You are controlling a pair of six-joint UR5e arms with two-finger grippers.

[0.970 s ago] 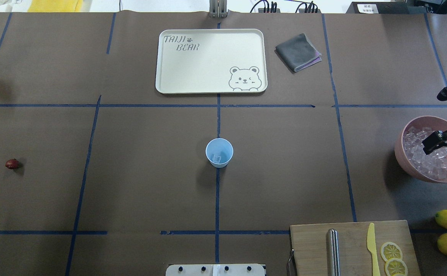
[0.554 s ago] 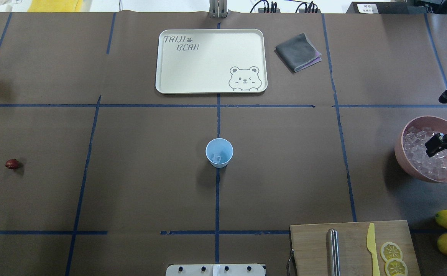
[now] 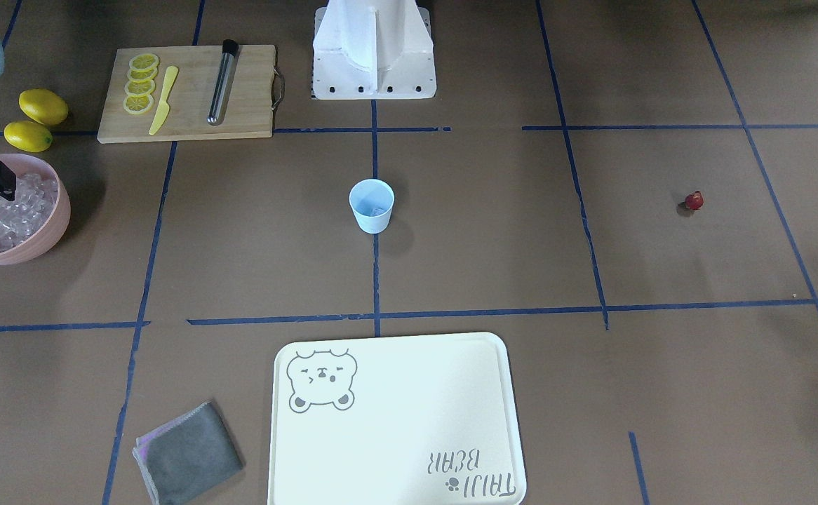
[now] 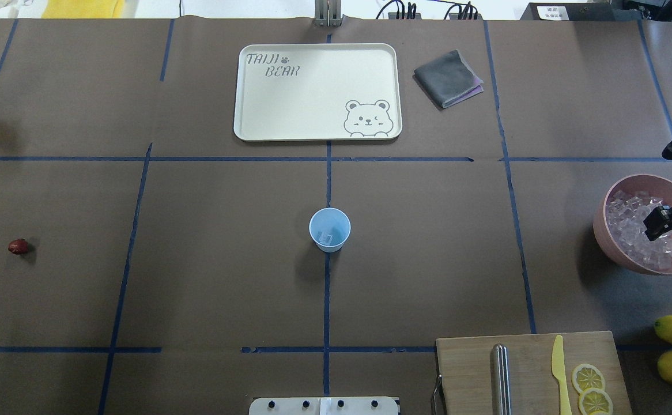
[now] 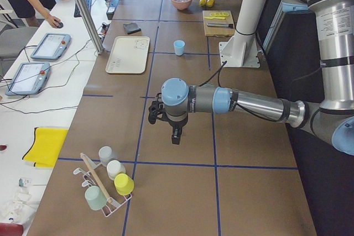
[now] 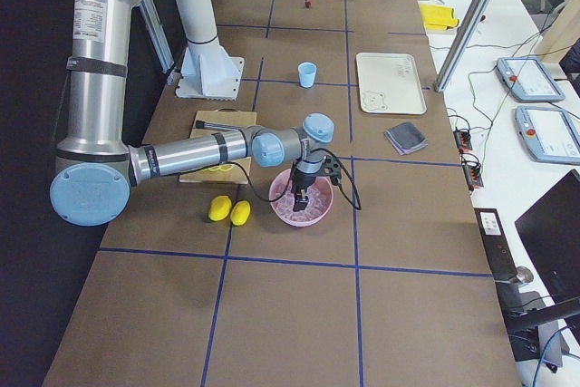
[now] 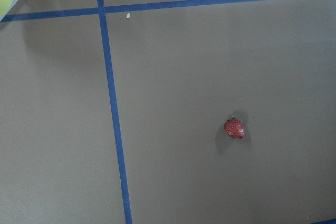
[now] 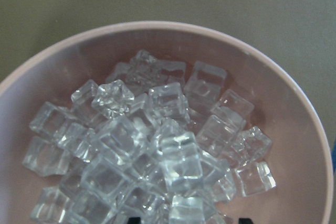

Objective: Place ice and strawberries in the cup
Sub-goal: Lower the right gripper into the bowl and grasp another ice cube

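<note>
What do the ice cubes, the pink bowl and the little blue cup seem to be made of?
The ice: clear, glassy cubes with bright highlights and no meltwater visible, so possibly acrylic rather than frozen water. I cannot tell for sure. The pink bowl: smooth, matte, with an even thin rim, so probably plastic. The blue cup: thin-walled with a pale, faintly glossy inside, so likely plastic too.
</note>
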